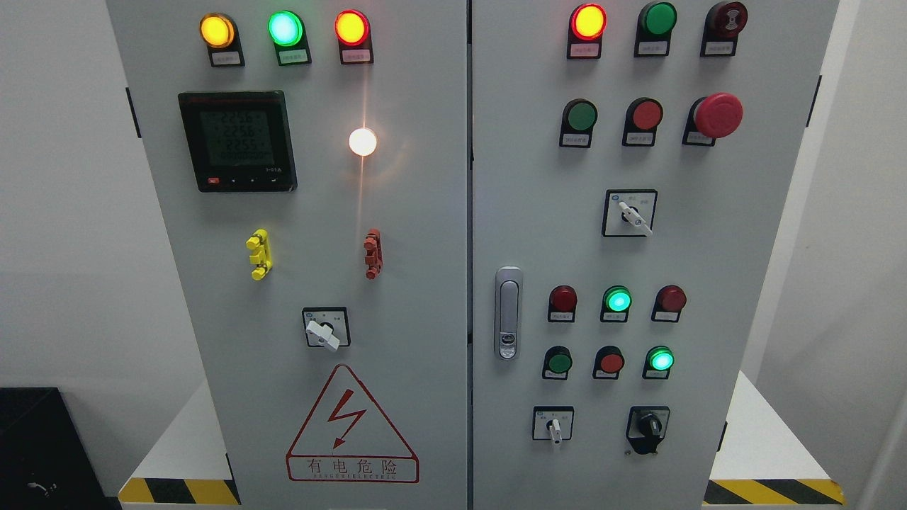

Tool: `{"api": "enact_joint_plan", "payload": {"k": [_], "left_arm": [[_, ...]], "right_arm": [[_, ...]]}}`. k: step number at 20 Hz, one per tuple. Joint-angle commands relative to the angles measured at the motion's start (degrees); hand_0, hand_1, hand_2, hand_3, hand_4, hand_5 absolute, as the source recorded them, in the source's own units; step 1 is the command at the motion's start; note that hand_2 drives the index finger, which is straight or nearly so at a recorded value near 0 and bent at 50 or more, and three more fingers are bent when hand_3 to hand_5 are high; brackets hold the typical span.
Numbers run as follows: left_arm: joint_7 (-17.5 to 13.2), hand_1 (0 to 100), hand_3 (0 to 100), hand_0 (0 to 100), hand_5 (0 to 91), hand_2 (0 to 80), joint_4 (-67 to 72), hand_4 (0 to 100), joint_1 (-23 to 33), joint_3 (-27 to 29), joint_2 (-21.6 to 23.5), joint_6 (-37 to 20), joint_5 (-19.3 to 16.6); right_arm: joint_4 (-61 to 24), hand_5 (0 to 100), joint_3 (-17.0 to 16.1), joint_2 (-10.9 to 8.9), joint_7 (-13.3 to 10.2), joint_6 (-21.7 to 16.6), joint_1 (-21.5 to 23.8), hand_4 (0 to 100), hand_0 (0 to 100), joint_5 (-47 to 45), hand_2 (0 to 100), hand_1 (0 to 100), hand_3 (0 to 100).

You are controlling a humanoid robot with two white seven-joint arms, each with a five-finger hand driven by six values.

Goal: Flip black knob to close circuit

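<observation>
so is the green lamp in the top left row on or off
On. The green lamp glows bright with a pale centre, between the lit amber lamp and red lamp on the left door.

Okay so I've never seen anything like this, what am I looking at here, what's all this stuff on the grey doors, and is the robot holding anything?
This single picture comes from a camera on a humanoid robot's head, facing a grey electrical cabinet with two doors. On them sit lit indicator lamps, push buttons, a digital meter, a red emergency stop, a door handle and a warning triangle. The black knob it should flip is at the lower right. Neither robot hand is in view, so nothing is held.
</observation>
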Motion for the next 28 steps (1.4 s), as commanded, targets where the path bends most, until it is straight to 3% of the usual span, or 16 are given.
{"api": "enact_joint_plan", "payload": {"k": [1, 10, 15, 28], "left_arm": [[-0.02, 56, 0, 12, 0.0, 0.0, -1.32, 0, 1.23, 0.0, 0.0, 0.04, 0.0], [-0.02, 56, 0, 12, 0.0, 0.0, -1.32, 0, 1.23, 0.0, 0.0, 0.04, 0.0], [-0.02, 56, 0, 12, 0.0, 0.0, -1.32, 0, 1.23, 0.0, 0.0, 0.04, 0.0], [-0.02, 56, 0, 12, 0.0, 0.0, -1.32, 0, 1.23, 0.0, 0.0, 0.04, 0.0]], "right_arm": [[-0.69, 0, -0.62, 0.05, -0.2, -0.23, 0.22, 0, 0, -0.88, 0, 7, 0], [-1.04, 0, -0.45, -0.03, -0.12, -0.41, 0.22, 0, 0, -1.05, 0, 7, 0], [-8.51, 0, -0.01, -0.65, -0.2, 1.25, 2.5, 0, 0, -0.97, 0, 7, 0], [-8.25, 0, 0.08, -0.83, -0.2, 1.61, 1.54, 0, 0, -0.79, 0, 6, 0]]}}
